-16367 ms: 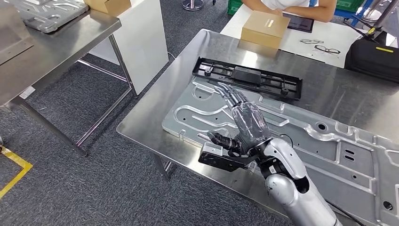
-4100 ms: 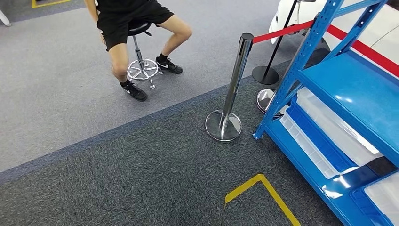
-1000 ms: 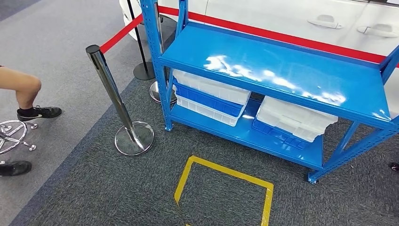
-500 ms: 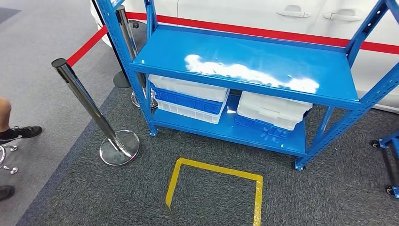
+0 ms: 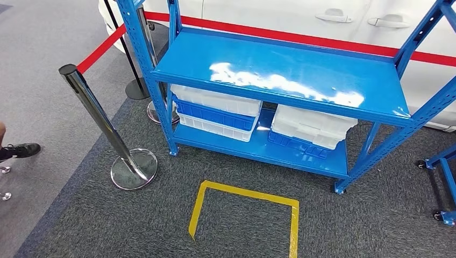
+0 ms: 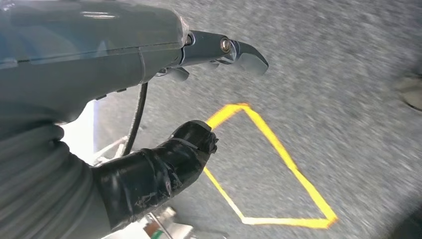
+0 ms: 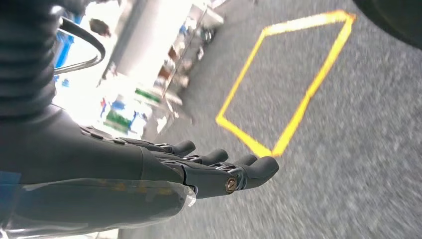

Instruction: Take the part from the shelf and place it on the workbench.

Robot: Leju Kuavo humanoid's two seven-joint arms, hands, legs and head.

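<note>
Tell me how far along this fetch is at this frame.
Done: the robot faces the blue shelf, just short of the yellow floor marking. In hand: nothing; the left hand and right hand hang over the carpet. Left: step in, take a part, carry it to the workbench. No loose part is plain to see, only stacked bins.

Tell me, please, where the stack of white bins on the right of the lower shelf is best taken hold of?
Probably by the top bin's front rim, coming from the open front of the rack. The right stack of bins sits under the upper shelf, so a reach from above is blocked, and its overhanging rim faces outward.
</note>
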